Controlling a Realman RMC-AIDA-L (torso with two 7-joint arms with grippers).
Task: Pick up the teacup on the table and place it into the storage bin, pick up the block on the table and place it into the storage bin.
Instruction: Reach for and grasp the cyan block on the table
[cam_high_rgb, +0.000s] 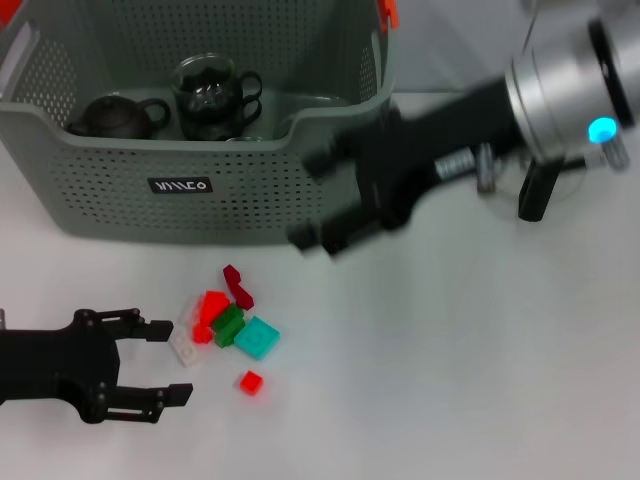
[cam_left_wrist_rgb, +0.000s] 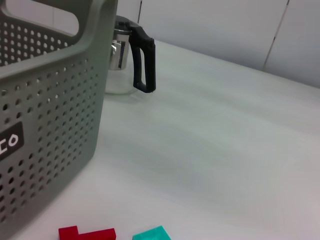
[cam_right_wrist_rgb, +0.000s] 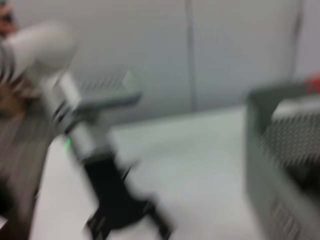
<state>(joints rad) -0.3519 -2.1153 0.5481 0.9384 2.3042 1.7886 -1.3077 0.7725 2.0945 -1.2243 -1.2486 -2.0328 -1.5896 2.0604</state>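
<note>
The grey-green storage bin (cam_high_rgb: 200, 190) stands at the back left and also shows in the left wrist view (cam_left_wrist_rgb: 45, 130). Inside it sit glass teacups (cam_high_rgb: 210, 92) with dark handles, one on another. A pile of small blocks (cam_high_rgb: 228, 318) lies on the table in front of the bin: red, green, white and a teal one (cam_high_rgb: 258, 338), with a small red block (cam_high_rgb: 250, 381) apart. My left gripper (cam_high_rgb: 165, 360) rests open just left of the pile, holding nothing. My right gripper (cam_high_rgb: 322, 200) hangs blurred in front of the bin's right corner, open and empty.
A dark teapot (cam_high_rgb: 115, 115) sits in the bin's left part. A glass pitcher with a black handle (cam_left_wrist_rgb: 142, 62) stands on the table right of the bin, partly behind my right arm (cam_high_rgb: 560, 80). Orange-red clips (cam_high_rgb: 388, 12) mark the bin's rim.
</note>
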